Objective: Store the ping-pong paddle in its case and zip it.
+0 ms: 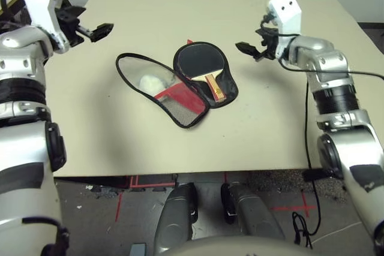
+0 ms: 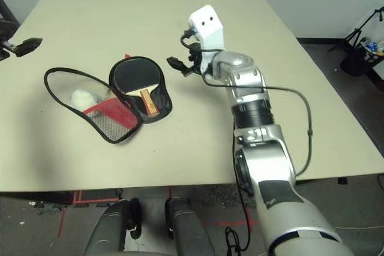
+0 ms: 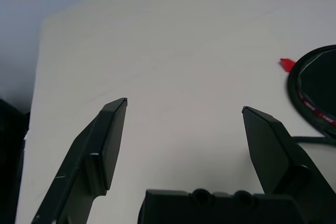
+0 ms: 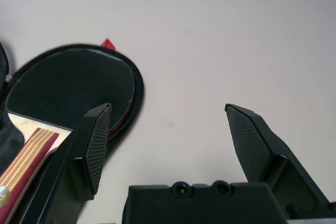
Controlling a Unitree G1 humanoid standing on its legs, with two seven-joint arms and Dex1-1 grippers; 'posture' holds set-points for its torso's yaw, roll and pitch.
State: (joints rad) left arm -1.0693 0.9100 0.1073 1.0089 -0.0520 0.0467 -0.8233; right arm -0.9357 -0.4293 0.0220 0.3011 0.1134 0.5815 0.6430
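Observation:
The case point(image 1: 182, 104) lies unzipped and spread open in the middle of the table. The ping-pong paddle point(image 1: 200, 60) rests on the case's right half, black face up, its striped handle point(image 1: 216, 87) pointing toward me. My right gripper point(image 1: 246, 47) hovers open just to the right of the paddle head, a little above the table, and in its wrist view the paddle point(image 4: 68, 85) sits beside one finger point(image 4: 94, 140). Over the table's left side my left gripper point(image 1: 99, 30) hangs open and empty, well apart from the case.
A fluffy white ball point(image 1: 150, 82) sits inside the case's left half, next to the red mesh panel. A red zipper pull point(image 3: 286, 64) sticks out at the case's far end. The beige table point(image 1: 180, 4) is bare around the case. A black cable runs along my right forearm.

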